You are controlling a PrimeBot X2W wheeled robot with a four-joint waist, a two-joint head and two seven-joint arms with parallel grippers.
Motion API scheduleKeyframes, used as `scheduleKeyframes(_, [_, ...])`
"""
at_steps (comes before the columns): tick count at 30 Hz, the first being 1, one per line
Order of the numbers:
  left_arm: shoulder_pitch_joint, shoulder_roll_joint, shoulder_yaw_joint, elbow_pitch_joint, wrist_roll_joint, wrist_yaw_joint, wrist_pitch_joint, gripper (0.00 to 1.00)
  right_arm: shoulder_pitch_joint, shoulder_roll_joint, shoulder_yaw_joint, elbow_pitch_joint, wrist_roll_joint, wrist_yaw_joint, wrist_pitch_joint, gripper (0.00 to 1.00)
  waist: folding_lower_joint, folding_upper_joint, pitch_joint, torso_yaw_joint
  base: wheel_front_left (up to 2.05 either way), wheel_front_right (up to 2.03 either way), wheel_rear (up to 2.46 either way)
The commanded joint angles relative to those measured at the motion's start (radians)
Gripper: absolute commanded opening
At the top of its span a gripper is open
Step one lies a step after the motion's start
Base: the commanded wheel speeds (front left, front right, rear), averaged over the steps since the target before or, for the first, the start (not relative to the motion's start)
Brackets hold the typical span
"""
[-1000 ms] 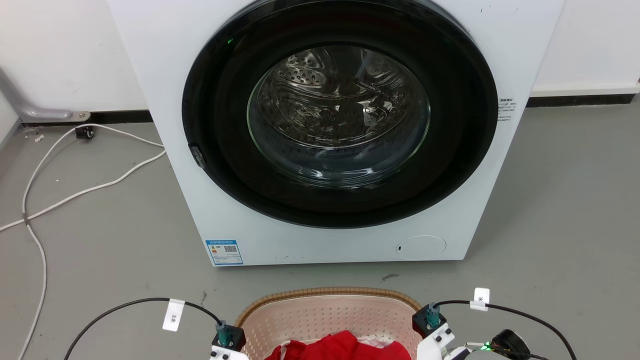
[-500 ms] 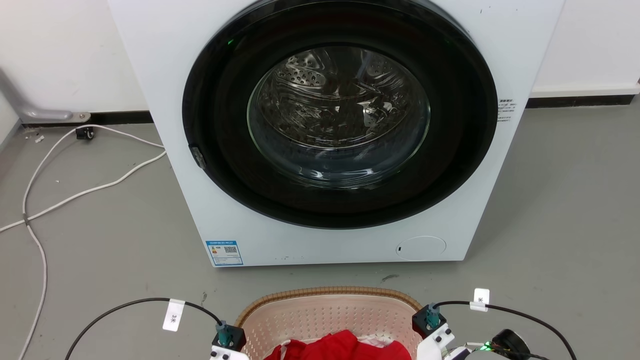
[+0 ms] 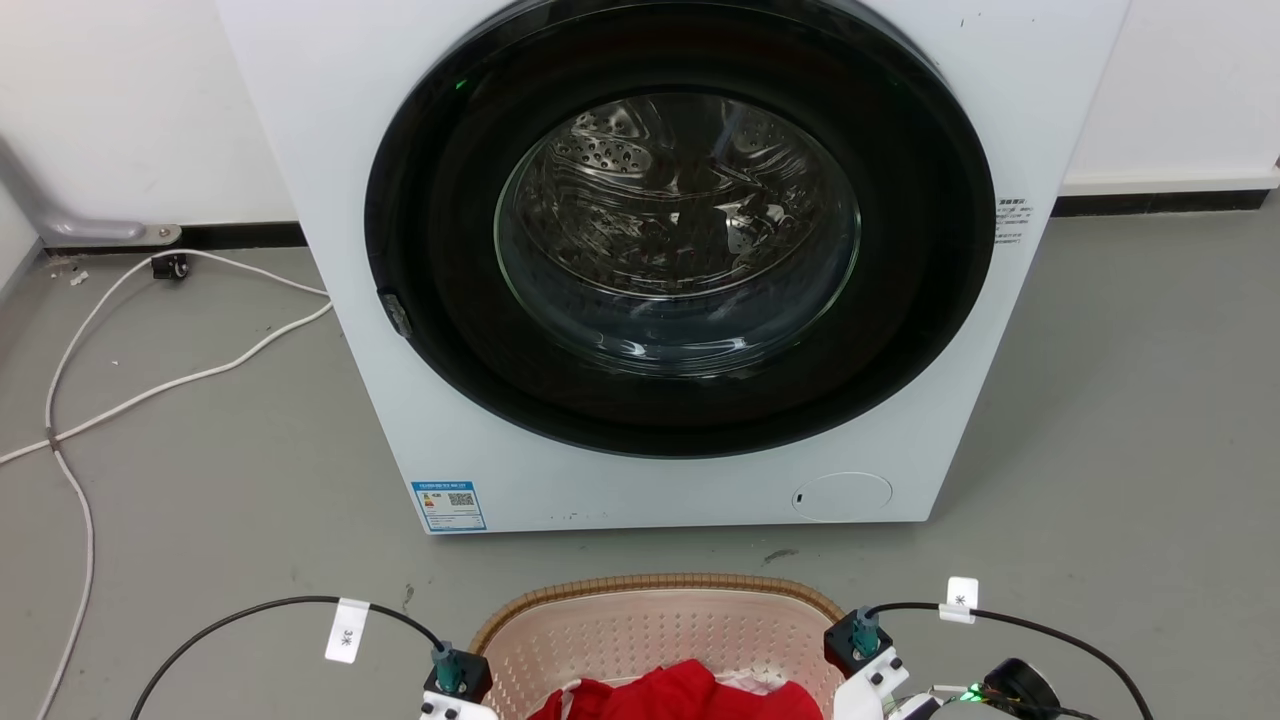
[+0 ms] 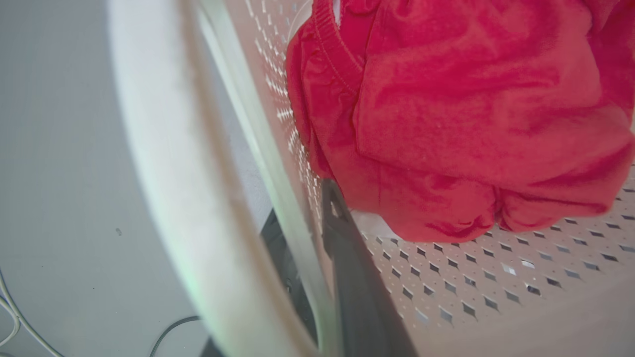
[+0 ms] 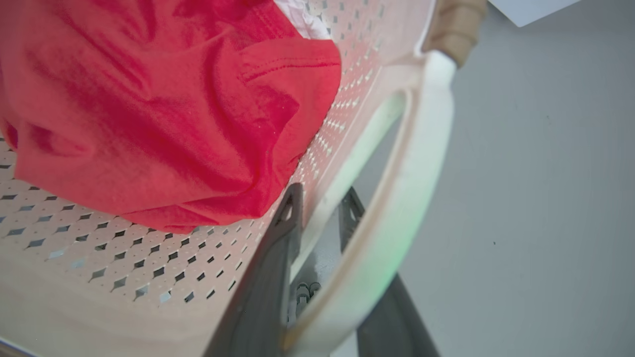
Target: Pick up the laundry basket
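Washer (image 3: 350, 400) behind laundry basket (image 3: 660, 583) bears seemingly QR-coded label (image 3: 448, 505).

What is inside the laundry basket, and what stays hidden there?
A crumpled red garment lies inside the laundry basket, white fabric peeking out beside it. The garment covers whatever is beneath it, including part of the perforated floor.

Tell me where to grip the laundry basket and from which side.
Take the laundry basket at both sides, from above: each white handle loops off the perforated wall, leaving a slot for one finger, the other going inside. The left gripper and right gripper sit so.
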Motion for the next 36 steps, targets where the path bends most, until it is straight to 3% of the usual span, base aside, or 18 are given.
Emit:
scheduleKeyframes(1, [-0.027,-0.023,-0.004,-0.016,0.001,-0.012,-0.011,0.00,0.012,0.026,0.008,-0.021,-0.014,0.014,-0.006,0.00,0.0000,0.0000,0.000,0.000,0.00,0.00,0.00])
scheduleKeyframes(36, [-0.026,-0.023,-0.027,-0.014,-0.013,-0.012,-0.029,0.00,0.017,0.027,0.009,-0.018,-0.018,0.014,-0.017,0.00,0.0000,0.0000,-0.001,0.003,0.00,0.00,0.00])
